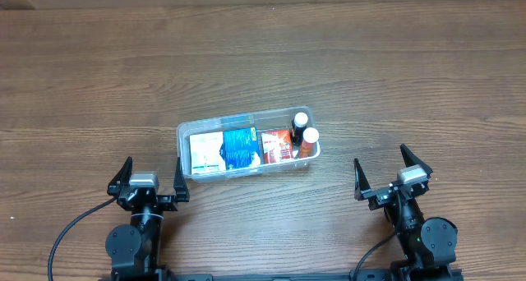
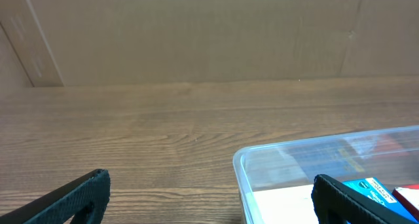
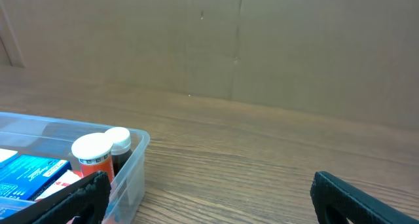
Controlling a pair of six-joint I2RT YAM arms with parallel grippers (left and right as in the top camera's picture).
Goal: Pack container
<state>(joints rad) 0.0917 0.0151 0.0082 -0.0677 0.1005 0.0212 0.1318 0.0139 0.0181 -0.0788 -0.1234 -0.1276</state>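
Brown wood-grain counter [image 1: 263, 59] fills the overhead view, and both wrist views show a plain brown cardboard-like wall [image 2: 196, 34] rising at its far edge. Near the middle of the counter lies the container [image 1: 180, 149], long side running left to right, its right end turned slightly farther away. Inside, from left to right, are a white box [image 1: 206, 152], a blue box [image 1: 242, 147] and a red-orange box [image 1: 276, 144]. Two white-capped bottles stand upright at the right end, a dark one [image 1: 301, 119] behind an orange one [image 1: 310, 136].

The left jaws are spread wide and hold nothing. Their right finger is just beside the container's near left corner, and whether it touches cannot be told. The right jaws are also wide open and empty, well apart from the container, near and to its right. Black cables [image 1: 66, 232] trail from both grippers toward the near edge.
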